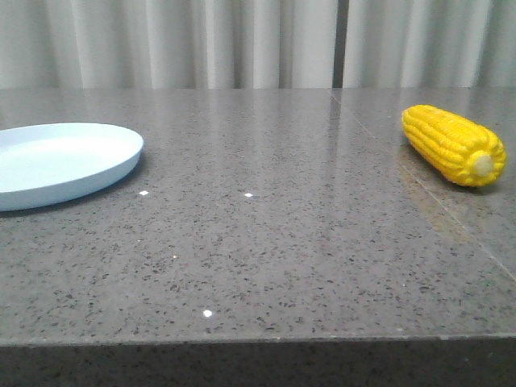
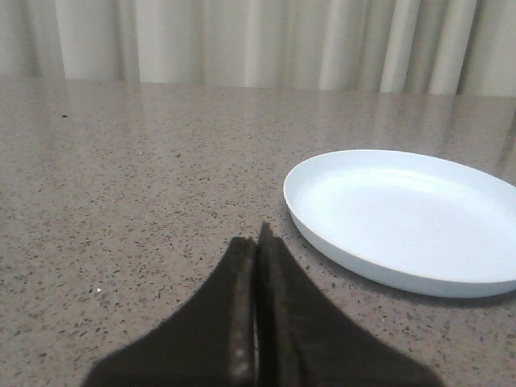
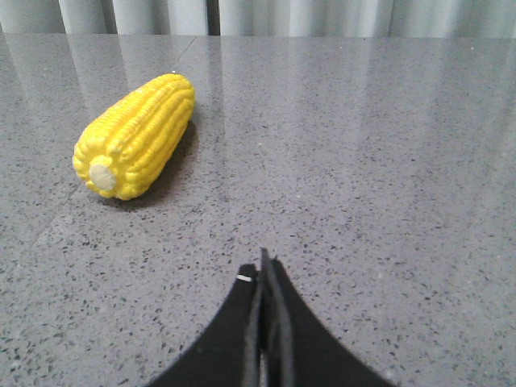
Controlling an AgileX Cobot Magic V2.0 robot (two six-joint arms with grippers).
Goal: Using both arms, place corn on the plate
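Observation:
The yellow corn (image 1: pixel 455 144) lies on the grey table at the far right, its pale stub end toward the front; it also shows in the right wrist view (image 3: pixel 135 135). The pale blue plate (image 1: pixel 48 161) sits empty at the far left, and shows in the left wrist view (image 2: pixel 407 218). My left gripper (image 2: pixel 258 242) is shut and empty, a short way from the plate's rim. My right gripper (image 3: pixel 264 270) is shut and empty, well apart from the corn. Neither gripper shows in the front view.
The speckled grey stone table (image 1: pixel 266 242) has a front edge near the bottom of the front view and a seam running past the corn. Pale curtains (image 1: pixel 242 40) hang behind the table.

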